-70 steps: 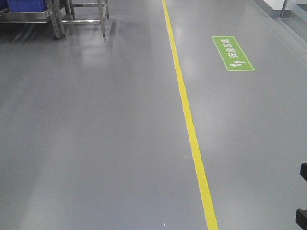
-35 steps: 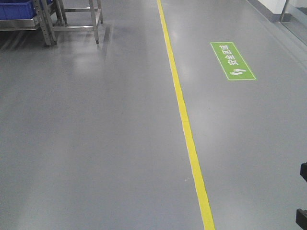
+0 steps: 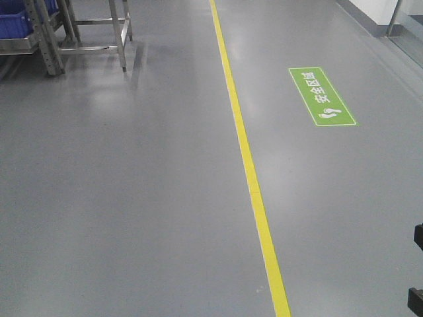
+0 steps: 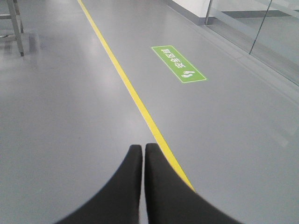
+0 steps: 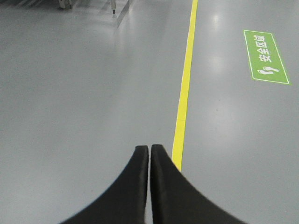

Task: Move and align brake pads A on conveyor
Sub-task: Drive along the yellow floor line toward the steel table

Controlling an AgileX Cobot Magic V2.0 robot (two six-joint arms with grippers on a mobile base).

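Note:
No brake pads and no conveyor show in any view; all views show grey floor. My left gripper [image 4: 143,147] is shut and empty, its black fingers pressed together above the floor beside a yellow line. My right gripper [image 5: 149,148] is shut and empty too, held above the floor just left of the same line. In the front view only a dark piece of the robot [image 3: 416,271] shows at the right edge.
A yellow floor line [image 3: 244,158] runs from near to far. A green safety sign [image 3: 321,96] is painted on the floor right of it. A steel rack [image 3: 86,30] with a blue bin [image 3: 13,23] stands at far left. A glass wall [image 4: 261,32] lies at right.
The view has shifted: the rack and blue bin moved slightly left, the green sign moved nearer and lower. The base is moving over the floor. The grippers show no earlier frames.

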